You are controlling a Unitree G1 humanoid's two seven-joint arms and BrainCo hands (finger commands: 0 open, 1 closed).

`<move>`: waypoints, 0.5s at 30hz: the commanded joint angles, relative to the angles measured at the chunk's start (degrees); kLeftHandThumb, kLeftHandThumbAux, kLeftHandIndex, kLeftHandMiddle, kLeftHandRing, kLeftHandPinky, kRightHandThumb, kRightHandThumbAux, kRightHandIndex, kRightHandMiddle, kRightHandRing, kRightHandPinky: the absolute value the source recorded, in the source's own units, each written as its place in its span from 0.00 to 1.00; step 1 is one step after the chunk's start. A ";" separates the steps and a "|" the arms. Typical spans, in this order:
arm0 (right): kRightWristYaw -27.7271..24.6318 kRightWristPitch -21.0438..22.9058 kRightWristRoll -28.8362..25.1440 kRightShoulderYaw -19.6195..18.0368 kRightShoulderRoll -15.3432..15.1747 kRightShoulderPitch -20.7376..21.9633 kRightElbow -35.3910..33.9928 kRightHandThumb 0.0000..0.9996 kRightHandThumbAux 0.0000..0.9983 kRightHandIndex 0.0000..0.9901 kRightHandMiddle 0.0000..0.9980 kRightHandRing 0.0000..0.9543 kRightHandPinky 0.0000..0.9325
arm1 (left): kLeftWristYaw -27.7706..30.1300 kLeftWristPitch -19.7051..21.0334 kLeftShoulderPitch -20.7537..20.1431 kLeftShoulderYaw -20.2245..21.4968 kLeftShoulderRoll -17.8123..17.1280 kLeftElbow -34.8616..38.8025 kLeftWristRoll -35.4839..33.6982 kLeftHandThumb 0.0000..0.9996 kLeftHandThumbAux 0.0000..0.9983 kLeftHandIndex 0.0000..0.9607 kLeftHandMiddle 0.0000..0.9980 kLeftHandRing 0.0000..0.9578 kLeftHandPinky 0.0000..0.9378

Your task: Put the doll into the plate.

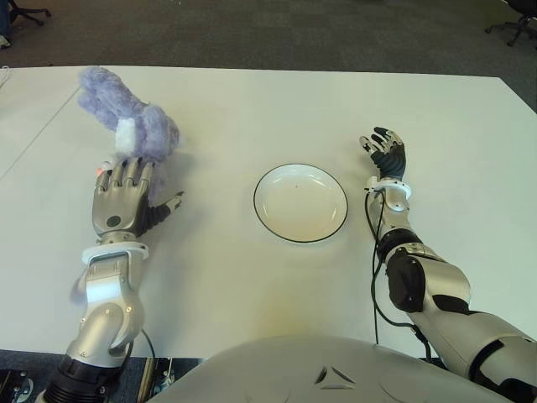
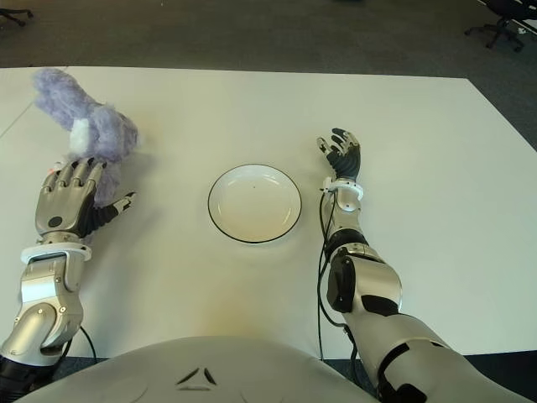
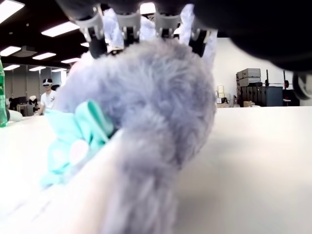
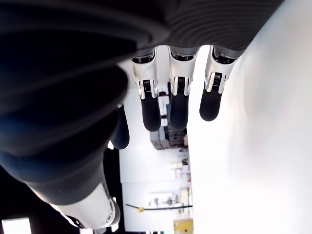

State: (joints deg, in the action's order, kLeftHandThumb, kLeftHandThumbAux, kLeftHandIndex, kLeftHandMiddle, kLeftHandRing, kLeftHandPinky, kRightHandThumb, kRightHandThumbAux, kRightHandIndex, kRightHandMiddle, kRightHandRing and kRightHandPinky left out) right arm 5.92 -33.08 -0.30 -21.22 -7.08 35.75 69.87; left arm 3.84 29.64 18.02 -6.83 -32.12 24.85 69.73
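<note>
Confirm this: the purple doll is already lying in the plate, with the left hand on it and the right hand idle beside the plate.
Wrong: the doll lies on the table, left of the empty plate, as the left eye view shows. The left hand is on it; the right hand is idle right of the plate.

— What sort of place is this looking like?

— An open-plan office or lab. Dark carpet [image 1: 277,34] is running behind the big white table [image 1: 252,109], and wheeled office chairs [image 1: 512,25] are standing at the far corners.

— Anything else pointing that way?

— In the left wrist view, long ceiling light panels [image 3: 63,29] are glowing overhead, grey storage cases [image 3: 251,80] are stacking up against a white wall, and a person [image 3: 48,97] wearing a headset is standing in the background.
</note>
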 commanded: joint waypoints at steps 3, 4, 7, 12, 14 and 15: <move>-0.39 9.16 -0.82 -0.88 2.85 -12.29 8.23 0.32 0.85 0.31 0.19 0.17 0.18 | 1.62 1.53 0.11 -0.92 2.65 -1.74 5.43 0.16 0.14 0.00 0.00 0.00 0.00; -0.45 9.20 -0.84 -0.91 2.82 -12.26 8.23 0.32 0.85 0.31 0.19 0.17 0.18 | 1.75 1.62 -0.07 -1.00 2.80 -1.85 6.05 0.16 0.14 0.00 0.00 0.00 0.00; -0.60 9.29 -0.94 -1.02 2.79 -12.22 8.24 0.32 0.85 0.31 0.19 0.17 0.18 | 1.98 1.82 -0.45 -1.19 3.14 -2.23 7.96 0.15 0.14 0.00 0.00 0.00 0.00; -1.02 9.49 -1.39 -1.42 2.81 -12.14 8.25 0.33 0.84 0.31 0.19 0.18 0.20 | 1.29 2.08 -1.17 -1.59 3.88 -3.23 11.26 0.15 0.14 0.00 0.00 0.00 0.00; -1.08 9.51 -1.44 -1.46 2.80 -12.13 8.25 0.33 0.84 0.31 0.19 0.18 0.20 | 1.25 2.00 -1.29 -1.53 4.21 -3.41 11.84 0.15 0.14 0.00 0.00 0.00 0.00; -1.18 9.50 -1.51 -1.52 2.79 -12.12 8.25 0.33 0.84 0.31 0.19 0.18 0.20 | 0.93 2.04 -1.54 -1.61 4.40 -3.67 12.47 0.15 0.14 0.00 0.00 0.00 0.00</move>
State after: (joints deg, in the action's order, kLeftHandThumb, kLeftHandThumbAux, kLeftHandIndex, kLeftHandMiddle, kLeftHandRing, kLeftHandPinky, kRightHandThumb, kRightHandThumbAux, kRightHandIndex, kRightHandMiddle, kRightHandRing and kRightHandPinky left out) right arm 5.05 -33.00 -0.67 -21.45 -7.10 35.75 69.88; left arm 3.85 31.17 17.13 -7.65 -29.27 23.57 78.91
